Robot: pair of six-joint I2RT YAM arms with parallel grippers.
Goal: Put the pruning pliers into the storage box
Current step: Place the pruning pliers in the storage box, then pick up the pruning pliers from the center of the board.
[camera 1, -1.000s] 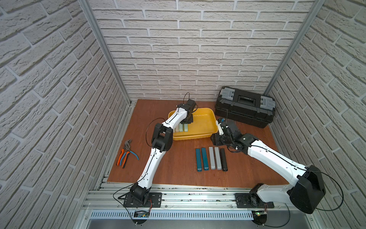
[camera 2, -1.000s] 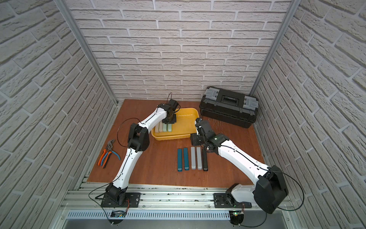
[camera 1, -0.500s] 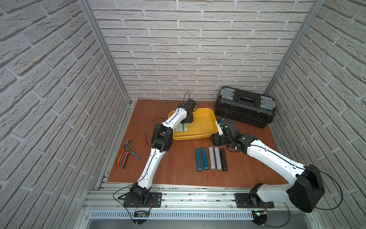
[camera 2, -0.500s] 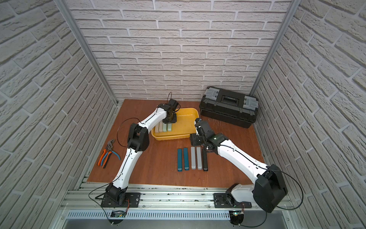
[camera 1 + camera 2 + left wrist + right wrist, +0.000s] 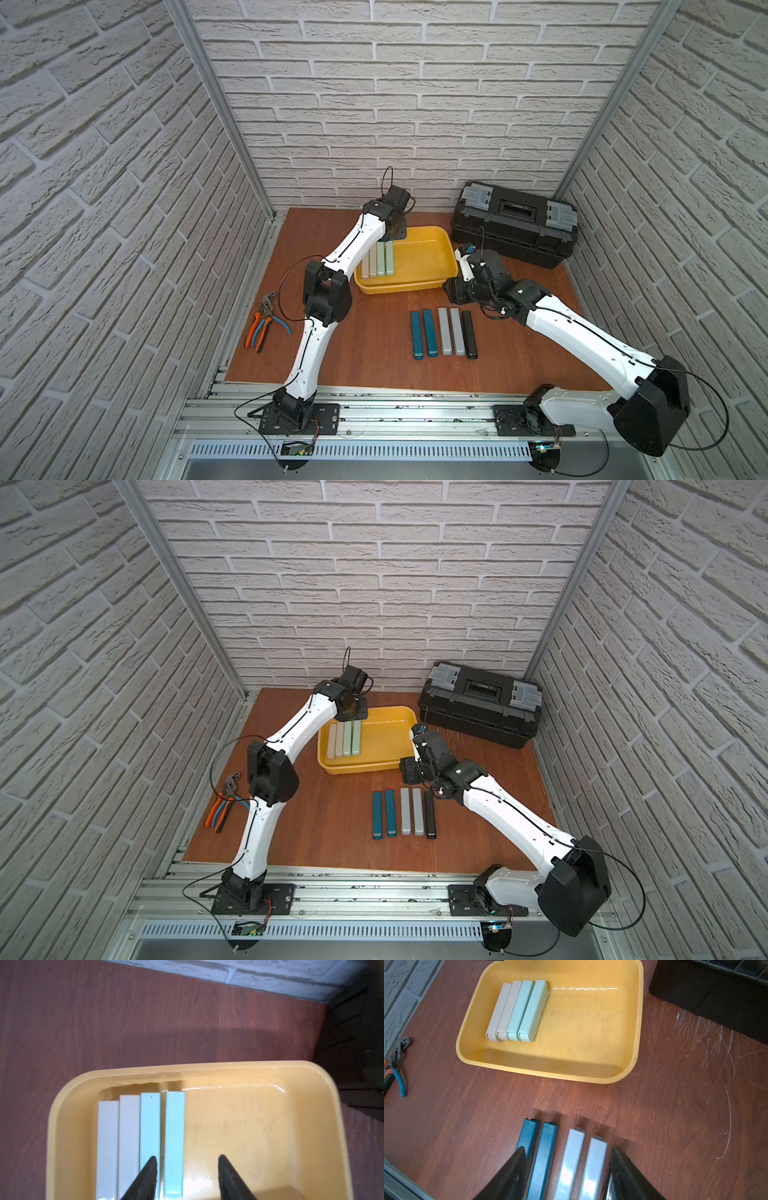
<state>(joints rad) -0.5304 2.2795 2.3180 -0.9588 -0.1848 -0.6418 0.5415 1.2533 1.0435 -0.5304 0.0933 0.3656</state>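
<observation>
Yellow storage box [image 5: 419, 259] on the brown wood table [image 5: 374, 353], near the back wall, just beside the black toolbox [image 5: 515, 232]. Holds four of the bars [image 5: 381, 262], packed side by side, lengthwise, against its left end: two beige bars [image 5: 500, 1012], two mint green bars [image 5: 520, 1009]. Above the box, left gripper [image 5: 186, 1159]: jaws moderately apart, straddling the outer mint bar, clamping nothing, one fingertip [image 5: 150, 1169] over the neighbouring mint bar. Other five bars outside the box, in a neat row on the table in front of it: two teal bars [image 5: 417, 334], two grey bars [image 5: 444, 331], one black bar [image 5: 469, 334]. Over the far ends of that row, right gripper [image 5: 568, 1148]: jaws wide, nothing between them but air above the bars. Toolbox lid shut, grey latches, contents hidden. Orange- and blue-handled pliers [image 5: 266, 324] on the table's left side, well apart from the box.
</observation>
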